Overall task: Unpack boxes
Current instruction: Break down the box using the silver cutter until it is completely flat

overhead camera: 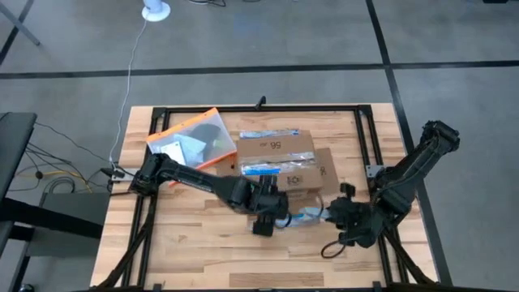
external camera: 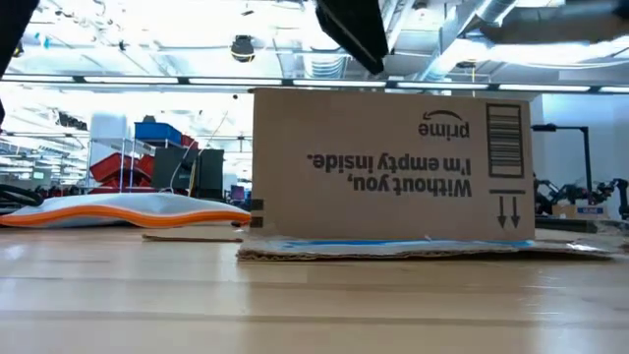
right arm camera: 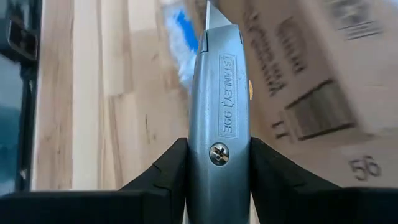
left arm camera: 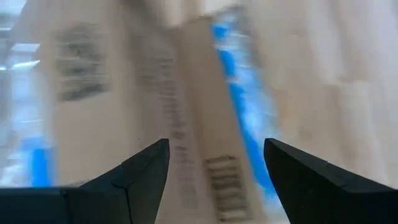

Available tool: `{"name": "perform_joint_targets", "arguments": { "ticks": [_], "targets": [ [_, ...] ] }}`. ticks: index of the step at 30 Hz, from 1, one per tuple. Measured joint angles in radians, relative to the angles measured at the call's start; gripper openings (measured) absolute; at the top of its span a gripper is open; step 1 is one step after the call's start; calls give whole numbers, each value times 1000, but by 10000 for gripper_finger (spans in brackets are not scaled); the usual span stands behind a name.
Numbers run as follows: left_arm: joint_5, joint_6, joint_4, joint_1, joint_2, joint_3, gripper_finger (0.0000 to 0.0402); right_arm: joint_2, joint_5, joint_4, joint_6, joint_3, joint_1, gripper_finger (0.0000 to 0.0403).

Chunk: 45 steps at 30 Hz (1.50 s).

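Note:
The brown cardboard box point(overhead camera: 276, 154) with blue-and-white tape stands mid-table; in the low view its print point(external camera: 393, 167) reads upside down, and a flap point(external camera: 423, 250) lies flat on the wood. My left gripper point(overhead camera: 274, 201) is open just off the box's near side, with the box face point(left arm camera: 124, 93) ahead of its fingers point(left arm camera: 216, 155). My right gripper point(overhead camera: 339, 216), near the box's near right corner, is shut on a grey utility knife point(overhead camera: 318, 215). The blade points at the box's taped edge point(right arm camera: 180, 31). My right gripper pinches the knife's grey metal body point(right arm camera: 219, 158) between its two fingers, one on each narrow edge, toward the rear of the handle. The fingers lie along the knife, which sticks out forward of them, blade toward the table's left and the box.
An orange-edged clear pouch point(overhead camera: 190, 138) lies at the far left of the table, left of the box point(external camera: 128, 208). Black frame rails point(overhead camera: 365, 138) run around the tabletop. A dark cable point(overhead camera: 332, 247) loops near the right gripper. Bare wood lies along the near edge.

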Motion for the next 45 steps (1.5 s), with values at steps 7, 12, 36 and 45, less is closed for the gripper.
{"name": "perform_joint_targets", "arguments": {
  "ticks": [7, 12, 36, 45],
  "targets": [
    [-24, 19, -88, -32, -2, -29, 246, -11, 78, -419, 261, 25, 28, 115],
    [-75, 0, -116, -23, -14, -132, 246, -8, 91, -445, 311, 25, 28, 115],
    [-18, -62, 256, 149, -225, -346, 246, -8, 96, -356, 277, 25, 16, 115],
    [-23, -47, 106, -2, -189, -343, 246, -9, 58, -367, 284, 25, 25, 115]
  ]
}}
